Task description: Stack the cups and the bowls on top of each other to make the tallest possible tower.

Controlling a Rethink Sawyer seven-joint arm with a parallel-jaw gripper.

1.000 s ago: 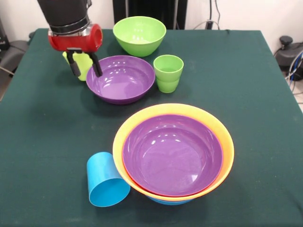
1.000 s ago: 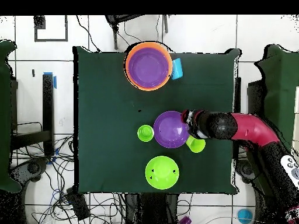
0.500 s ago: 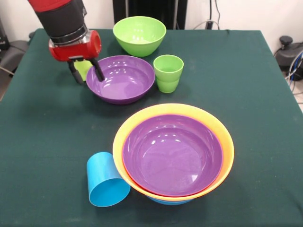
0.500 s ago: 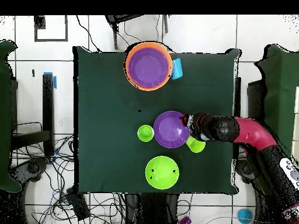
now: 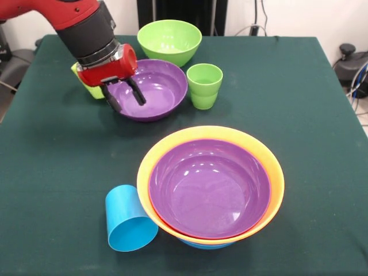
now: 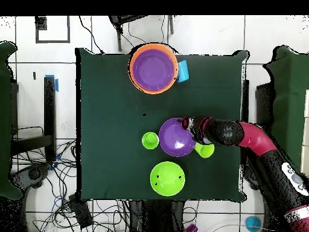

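while the red and black arm (image 5: pixel 75 26) reaches in from the upper left of the front view, its gripper (image 5: pixel 123 96) sits at the near left rim of the loose purple bowl (image 5: pixel 154 89), one black finger (image 5: pixel 137 92) inside the bowl and the other outside the rim, so the fingers stand apart astride the wall; whether they press on it cannot be told. that bowl looks tilted, its gripper side lower.

counting what shows on the green desk (image 5: pixel 299 103): three cups and, by visible rims, five bowls. the cups are a ridged green cup (image 5: pixel 204 86) standing upright just beside the loose purple bowl, a yellow-green cup (image 5: pixel 92 87) mostly hidden behind the gripper on the bowl's other side, and a sky blue cup (image 5: pixel 129 221) lying on its side, touching the tower.

the bowls are the loose purple one, a green bowl (image 5: pixel 169 41) standing alone behind it near the far edge, and the tower (image 5: pixel 210 185) at the near side: a big orange bowl outermost, a wide purple bowl nested in it, and a sliver of blue showing underneath. a thin red-orange edge shows between purple and orange; what it belongs to cannot be told.

from overhead, the tower (image 6: pixel 154 67) sits at the top edge of the desk (image 6: pixel 108 121), well apart from the purple bowl (image 6: pixel 176 137), green bowl (image 6: pixel 167 178) and two green cups.
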